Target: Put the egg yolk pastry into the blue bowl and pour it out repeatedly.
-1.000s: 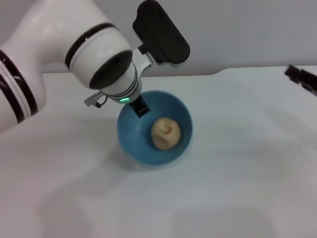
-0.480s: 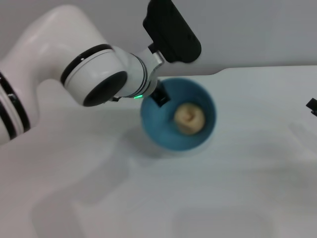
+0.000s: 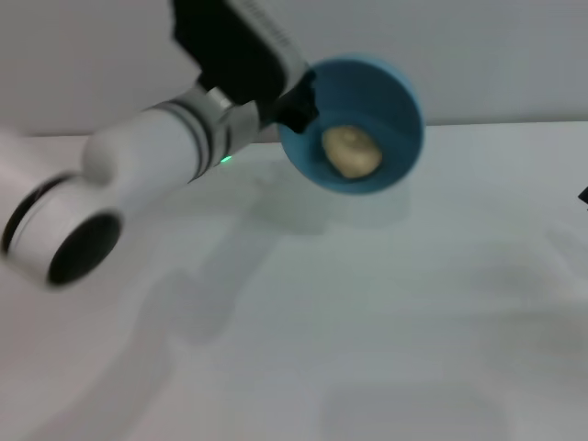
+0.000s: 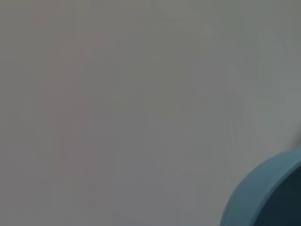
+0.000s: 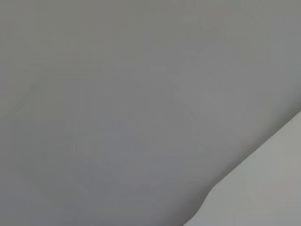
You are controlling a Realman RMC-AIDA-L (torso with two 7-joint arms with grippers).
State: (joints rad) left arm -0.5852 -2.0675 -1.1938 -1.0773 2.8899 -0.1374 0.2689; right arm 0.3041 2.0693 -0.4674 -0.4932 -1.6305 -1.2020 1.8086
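Note:
My left gripper [image 3: 296, 106] is shut on the far-left rim of the blue bowl [image 3: 397, 99] and holds it in the air above the back of the table. The bowl is tilted so its opening faces the head camera. The egg yolk pastry [image 3: 350, 151], a small pale tan ball, rests inside the bowl against its lower wall. A part of the bowl's outer wall [image 4: 263, 197] shows in the left wrist view. My right gripper [image 3: 584, 195] shows only as a dark sliver at the far right edge.
The white table [image 3: 367, 322] spreads below the bowl, and the bowl's shadow lies on it. A grey wall stands behind the table's back edge. The right wrist view shows the wall and a corner of the table [image 5: 273, 188].
My left arm has lifted the bowl off the table, up and to the right, and tipped it more toward the camera. The pastry stayed inside. The right gripper drew back to the right edge.

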